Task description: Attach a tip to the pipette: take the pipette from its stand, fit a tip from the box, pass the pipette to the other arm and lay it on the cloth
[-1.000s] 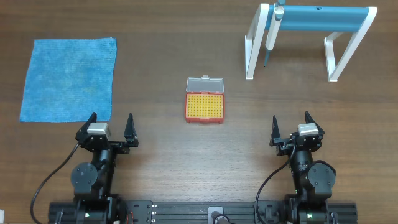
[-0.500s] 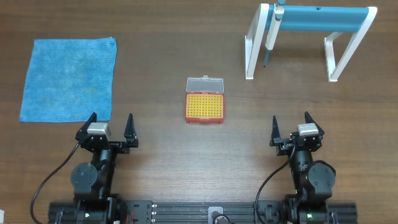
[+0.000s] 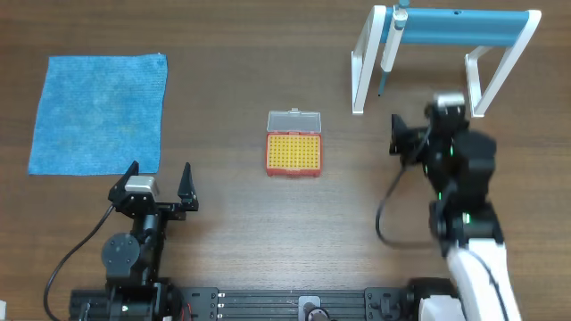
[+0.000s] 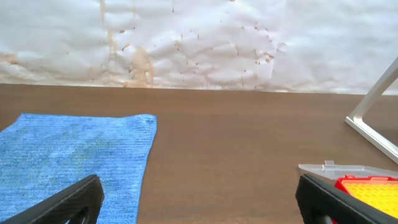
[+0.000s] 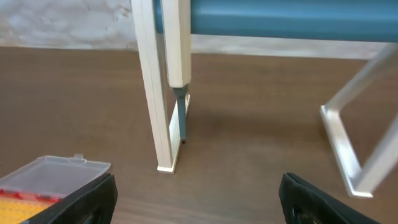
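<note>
Right gripper [image 3: 428,125], jaws spread wide and empty, facing the stand [image 3: 459,27] where the pipette [image 3: 390,52] hangs; left gripper [image 3: 161,171], likewise spread, near the blue cloth [image 3: 98,114].

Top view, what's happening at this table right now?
The right tool is open and out by the stand, facing the hanging pipette without touching it. The left tool sits open near its base, by the cloth's corner. The tip box lies open in the middle. Nothing is held.

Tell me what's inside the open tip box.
A yellow grid of tips fills the orange box, lid flipped back. Their lower ends are hidden inside the box.
</note>
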Controlling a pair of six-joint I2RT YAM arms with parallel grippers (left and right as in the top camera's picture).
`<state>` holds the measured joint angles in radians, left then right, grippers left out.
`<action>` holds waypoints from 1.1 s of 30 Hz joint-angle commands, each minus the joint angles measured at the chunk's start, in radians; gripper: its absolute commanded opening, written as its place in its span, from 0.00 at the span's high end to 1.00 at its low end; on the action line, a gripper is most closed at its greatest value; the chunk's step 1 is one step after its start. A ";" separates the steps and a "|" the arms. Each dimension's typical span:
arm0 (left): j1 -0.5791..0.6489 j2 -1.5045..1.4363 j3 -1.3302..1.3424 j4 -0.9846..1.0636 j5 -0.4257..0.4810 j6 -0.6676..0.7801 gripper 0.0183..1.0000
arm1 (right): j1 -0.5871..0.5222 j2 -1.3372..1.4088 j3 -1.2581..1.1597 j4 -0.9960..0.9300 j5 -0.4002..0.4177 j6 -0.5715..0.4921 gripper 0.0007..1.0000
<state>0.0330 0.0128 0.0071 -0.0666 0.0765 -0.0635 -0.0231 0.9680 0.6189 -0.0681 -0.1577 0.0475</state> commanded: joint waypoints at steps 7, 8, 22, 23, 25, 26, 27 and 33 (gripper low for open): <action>0.000 -0.007 -0.002 -0.006 0.014 0.016 0.00 | 0.005 0.419 0.199 0.294 -0.038 0.192 0.15; 0.000 -0.007 -0.002 -0.006 0.014 0.016 0.00 | 0.005 0.441 0.199 0.312 -0.038 0.192 0.15; 0.000 -0.007 -0.002 -0.006 0.014 0.016 0.00 | 0.005 0.572 0.336 0.286 -0.039 0.175 0.15; 0.000 -0.007 -0.002 -0.006 0.014 0.016 0.00 | 0.005 0.578 0.337 0.286 -0.039 0.174 0.15; 0.000 -0.007 -0.002 -0.006 0.014 0.016 0.00 | 0.007 0.587 0.337 0.286 -0.039 0.146 0.15; 0.000 -0.007 -0.002 -0.006 0.014 0.016 0.00 | 0.010 0.589 0.337 0.286 -0.038 0.146 0.15; 0.000 -0.007 -0.002 -0.006 0.014 0.016 0.00 | 0.012 0.591 0.337 0.286 -0.039 0.146 0.15; 0.000 -0.007 -0.002 -0.006 0.014 0.016 0.00 | 0.031 0.604 0.337 0.286 -0.037 0.130 0.15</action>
<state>0.0330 0.0128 0.0071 -0.0669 0.0765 -0.0635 -0.0040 1.5520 0.9344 0.2169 -0.1871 0.2028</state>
